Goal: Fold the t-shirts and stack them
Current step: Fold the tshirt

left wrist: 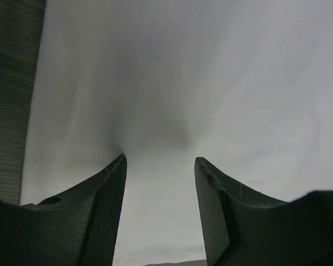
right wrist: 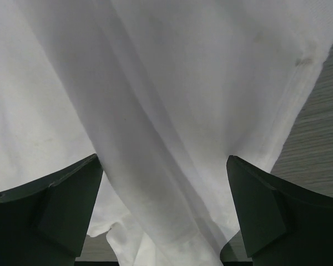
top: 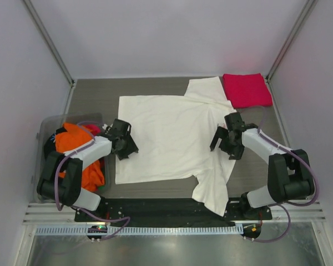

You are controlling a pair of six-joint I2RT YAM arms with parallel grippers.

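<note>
Legible markings: none found in any view. The white t-shirt [top: 166,138] presents plain cloth on its upper face, and both wrist views show only unmarked white fabric. The folded pink-red t-shirt [top: 246,90] is likewise plain. The orange t-shirt [top: 72,139] is too small to check for print

A grey wood-grain bench [top: 94,94] stands inside a plain white enclosure. Pale walls [top: 166,33] rise behind the bench and at both its sides, with slanting metal posts [top: 49,41] at its far corners. An aluminium rail [top: 50,213] runs along its near edge, and a brushed metal sheet [top: 155,252] lies beyond that. The light is soft and even.
</note>
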